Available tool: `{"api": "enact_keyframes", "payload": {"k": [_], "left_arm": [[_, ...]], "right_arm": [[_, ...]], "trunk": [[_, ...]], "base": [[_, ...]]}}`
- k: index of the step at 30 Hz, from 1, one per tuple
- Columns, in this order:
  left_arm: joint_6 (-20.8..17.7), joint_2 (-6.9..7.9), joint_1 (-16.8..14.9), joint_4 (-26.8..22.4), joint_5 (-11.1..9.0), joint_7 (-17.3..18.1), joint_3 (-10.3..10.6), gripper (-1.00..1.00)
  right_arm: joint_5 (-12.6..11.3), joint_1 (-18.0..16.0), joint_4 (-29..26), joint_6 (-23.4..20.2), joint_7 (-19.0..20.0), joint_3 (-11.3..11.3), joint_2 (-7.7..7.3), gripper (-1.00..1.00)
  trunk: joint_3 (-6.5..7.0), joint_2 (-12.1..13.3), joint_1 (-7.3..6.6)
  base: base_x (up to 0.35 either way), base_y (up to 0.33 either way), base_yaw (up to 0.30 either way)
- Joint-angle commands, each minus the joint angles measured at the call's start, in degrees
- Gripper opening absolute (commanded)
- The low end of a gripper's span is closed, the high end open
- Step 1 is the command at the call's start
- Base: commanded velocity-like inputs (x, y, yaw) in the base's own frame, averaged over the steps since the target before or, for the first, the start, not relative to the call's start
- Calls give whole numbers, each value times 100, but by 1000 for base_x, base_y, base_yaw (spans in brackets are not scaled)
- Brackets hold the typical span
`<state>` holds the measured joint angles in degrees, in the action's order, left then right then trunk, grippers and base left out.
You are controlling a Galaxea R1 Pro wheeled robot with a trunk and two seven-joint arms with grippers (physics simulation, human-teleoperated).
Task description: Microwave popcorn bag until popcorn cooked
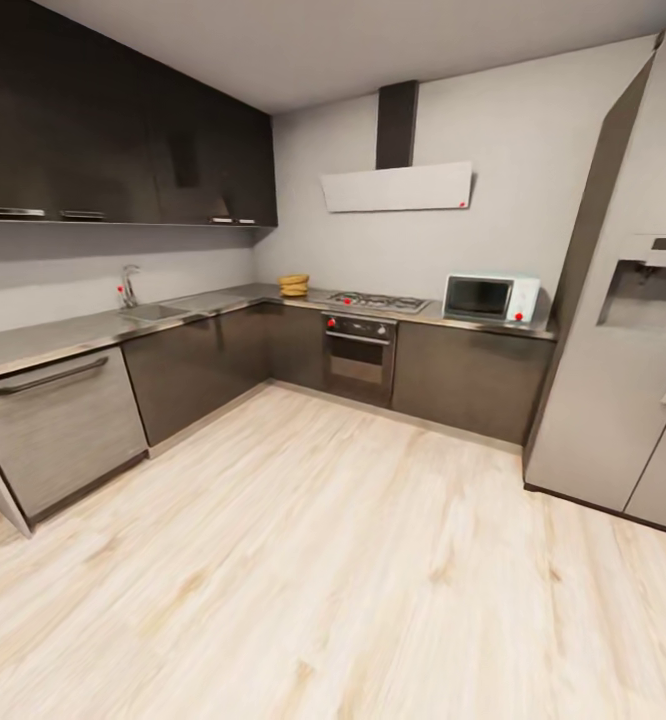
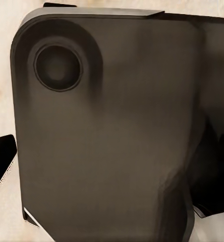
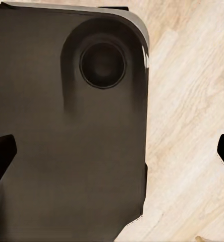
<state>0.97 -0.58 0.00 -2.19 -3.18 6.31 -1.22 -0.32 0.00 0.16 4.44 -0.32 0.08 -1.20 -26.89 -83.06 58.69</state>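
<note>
The mint-blue microwave (image 1: 491,297) stands with its door shut on the far grey countertop (image 1: 223,297), next to the fridge. A small tan object that looks like the popcorn bag (image 1: 294,285) sits on the same countertop in the corner, left of the hob; its contents are too small to make out. My left gripper (image 2: 112,166) hangs over the robot's own dark body, with one black fingertip (image 2: 2,161) at the picture's edge. My right gripper (image 3: 112,154) is open, its fingertips (image 3: 1,156) far apart with nothing between them, over the dark body and the wooden floor.
A built-in oven (image 1: 359,357) sits under the gas hob (image 1: 378,300). A tall grey fridge (image 1: 623,330) stands at the right. A sink with a tap (image 1: 133,295) is on the left counter run. Light wooden floor (image 1: 353,560) stretches between me and the cabinets.
</note>
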Motion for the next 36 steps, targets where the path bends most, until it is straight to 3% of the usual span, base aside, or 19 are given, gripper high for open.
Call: {"api": "enact_keyframes", "payload": {"k": [1, 9, 16, 31, 36], "left_arm": [[8, 1, 0, -1, -33, 19, -10, 100], [8, -3, 0, -1, -40, -13, -17, 100], [1, -12, 0, -1, -59, -423, -27, 100], [8, -4, 0, -1, -51, -441, -27, 100], [8, -4, 0, 2, -51, -439, -27, 100]], "right_arm": [[-3, 0, 2, 22, -3, 1, -2, 100], [-9, 0, 2, 22, -5, -3, 7, 100], [-30, 0, 2, 24, -10, -16, 6, 100], [-72, 0, 2, 160, -12, -41, -12, 100], [-78, 0, 9, 154, -12, -114, -7, 100]], "trunk": [[-4, -2, 4], [-4, -2, 4], [-4, -2, 4], [-4, -2, 4], [-4, -2, 4]], "base": [[325, 0, 0], [325, 0, 0], [325, 0, 0], [325, 0, -1], [168, 0, -178]]}}
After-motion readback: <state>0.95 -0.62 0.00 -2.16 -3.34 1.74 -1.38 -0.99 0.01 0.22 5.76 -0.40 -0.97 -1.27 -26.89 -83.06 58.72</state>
